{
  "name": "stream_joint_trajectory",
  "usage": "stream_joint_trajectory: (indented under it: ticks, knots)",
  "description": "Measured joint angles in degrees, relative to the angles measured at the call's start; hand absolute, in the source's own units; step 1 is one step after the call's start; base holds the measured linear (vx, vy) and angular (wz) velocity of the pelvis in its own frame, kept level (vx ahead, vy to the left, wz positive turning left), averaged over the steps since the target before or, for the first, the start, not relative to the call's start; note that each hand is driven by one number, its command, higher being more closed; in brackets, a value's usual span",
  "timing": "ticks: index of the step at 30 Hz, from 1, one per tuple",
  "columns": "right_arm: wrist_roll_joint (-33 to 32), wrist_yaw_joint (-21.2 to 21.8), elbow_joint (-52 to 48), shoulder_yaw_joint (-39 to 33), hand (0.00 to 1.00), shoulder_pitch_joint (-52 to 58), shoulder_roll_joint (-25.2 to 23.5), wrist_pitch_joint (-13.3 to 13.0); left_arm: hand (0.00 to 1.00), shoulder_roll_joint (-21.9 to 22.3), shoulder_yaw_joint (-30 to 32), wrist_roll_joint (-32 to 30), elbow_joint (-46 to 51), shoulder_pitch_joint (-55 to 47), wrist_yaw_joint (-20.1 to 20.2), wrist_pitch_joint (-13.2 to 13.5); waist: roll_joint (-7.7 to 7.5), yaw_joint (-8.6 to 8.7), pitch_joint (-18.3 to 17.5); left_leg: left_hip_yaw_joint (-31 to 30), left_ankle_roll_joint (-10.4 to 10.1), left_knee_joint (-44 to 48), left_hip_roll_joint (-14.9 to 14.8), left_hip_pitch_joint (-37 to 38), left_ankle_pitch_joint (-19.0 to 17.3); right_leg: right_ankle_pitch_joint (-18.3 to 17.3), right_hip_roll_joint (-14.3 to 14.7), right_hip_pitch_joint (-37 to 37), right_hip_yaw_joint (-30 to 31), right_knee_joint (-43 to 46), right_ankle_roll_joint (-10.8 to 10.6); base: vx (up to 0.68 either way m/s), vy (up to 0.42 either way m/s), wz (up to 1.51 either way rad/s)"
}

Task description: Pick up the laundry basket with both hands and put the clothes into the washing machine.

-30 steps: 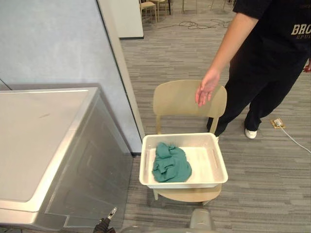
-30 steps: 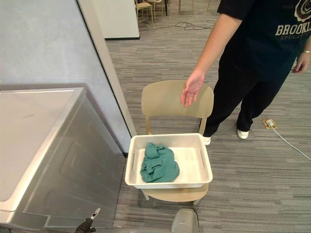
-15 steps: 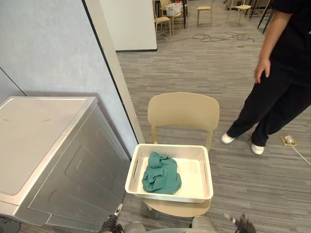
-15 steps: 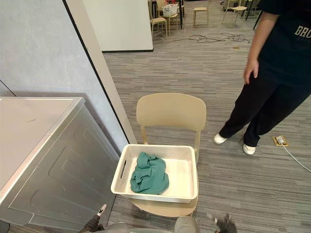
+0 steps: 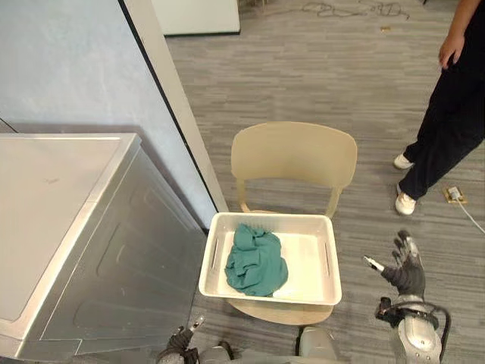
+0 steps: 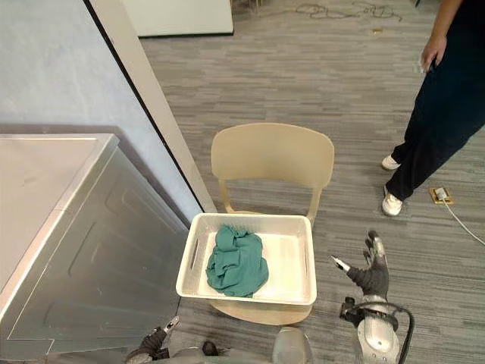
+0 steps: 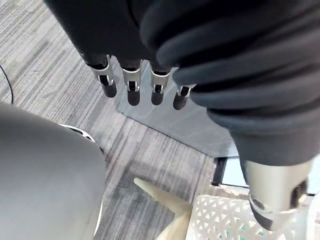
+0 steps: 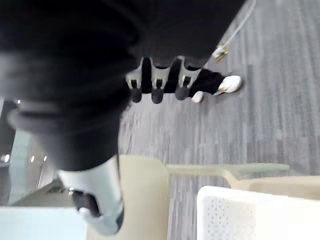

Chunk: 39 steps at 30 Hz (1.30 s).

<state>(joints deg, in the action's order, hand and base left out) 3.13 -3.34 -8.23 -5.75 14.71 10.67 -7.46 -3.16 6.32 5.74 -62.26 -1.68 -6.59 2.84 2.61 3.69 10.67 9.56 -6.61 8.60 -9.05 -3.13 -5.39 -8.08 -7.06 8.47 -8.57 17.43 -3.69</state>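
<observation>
Two robot hands are free, and neither touches the load yet. The white rectangular plastic laundry basket [image 5: 270, 218] sits on the seat of a beige moulded chair [image 5: 294, 155]. That puts it at a height where its slotted side handles can be reached from either side. A crumpled teal-green garment [image 5: 256, 260] lies in the basket's left half. That is the side nearer the silver-grey metal washing machine [image 5: 68, 220], which stands just beside the chair on the robot's left.

The right robot hand [image 5: 407, 267] is raised well to the right of the basket, fingers straight and spread, thumb out, holding nothing. It looks like a ready pose for closing in on the right-hand handle. The left robot hand [image 7: 131, 87] hangs low near the machine's front corner, fingers straight and relaxed, also empty. The basket's perforated wall shows past it in its wrist view.

A person in dark clothes [image 5: 455, 114] stands well apart, behind the chair to the right.

In my judgement the approach is only starting. Both hands must reach opposite handles so the lift stays level.
</observation>
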Motion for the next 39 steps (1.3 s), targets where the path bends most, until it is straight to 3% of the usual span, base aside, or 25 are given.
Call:
stream_joint_trajectory:
  ticks: [2,5,8,14,21,30,39]
  knots:
    - [1.6,0.7,0.0,4.5,0.0,-3.2,1.9,-0.1,0.0,-0.3,-0.1,0.0,0.2,0.9,0.0,0.1,-1.01,-0.7,1.0,-1.3,0.1,0.0,0.1,-1.7,0.7,1.2,0.0,0.2,-1.3,-1.9,0.1,-0.04,0.026,0.35]
    - [3.1,1.4,0.0,10.4,0.0,-7.6,3.9,-0.5,0.0,-1.3,-0.1,0.0,1.1,2.6,-0.2,0.1,-2.33,-3.14,3.1,-2.8,0.4,-0.3,0.5,-4.0,2.1,2.5,-0.2,1.0,-2.4,-3.3,0.2,-0.05,0.029,0.32]
    - [4.4,2.5,0.2,17.4,0.0,-12.2,6.5,-0.5,0.0,-1.7,0.1,0.0,1.4,2.9,-1.2,0.2,-2.7,-4.79,4.4,-4.0,0.6,-0.7,1.0,-4.8,3.0,2.7,-0.5,1.2,-2.9,-3.5,0.2,-0.06,0.019,0.23]
    - [4.4,4.0,5.3,27.4,0.0,-18.9,7.2,-0.8,0.0,-2.4,0.8,0.0,1.8,3.4,-2.5,0.1,-3.86,-5.39,5.2,-4.6,0.7,-0.7,1.0,-6.1,3.6,3.8,-0.2,2.5,-2.6,-3.7,0.6,-0.06,0.006,-0.01]
    - [4.8,4.7,11.8,30.0,0.0,-21.3,7.1,0.5,0.0,-3.4,1.1,-0.2,2.1,6.2,-4.1,-0.5,-5.5,-6.16,8.3,-4.9,0.9,-0.6,0.9,-8.6,4.7,6.2,0.3,3.9,-2.2,-5.9,0.7,-0.07,0.016,-0.01]
    - [8.3,3.5,17.0,30.4,0.0,-24.7,7.6,1.8,0.0,-3.8,0.9,0.3,5.0,8.2,-6.1,-0.1,-5.74,-6.28,13.3,-6.5,0.9,1.2,0.8,-11.9,5.2,6.7,0.6,5.5,-2.4,-5.6,1.0,-0.04,0.015,0.08]
    - [8.7,3.5,27.0,33.8,0.0,-34.5,8.4,1.7,0.0,-4.0,-0.4,1.1,4.9,11.3,-6.4,0.0,-5.78,-7.82,14.9,-8.4,0.7,2.4,0.4,-16.1,5.6,6.9,1.1,8.1,-3.2,-5.2,1.3,-0.02,0.004,0.09]
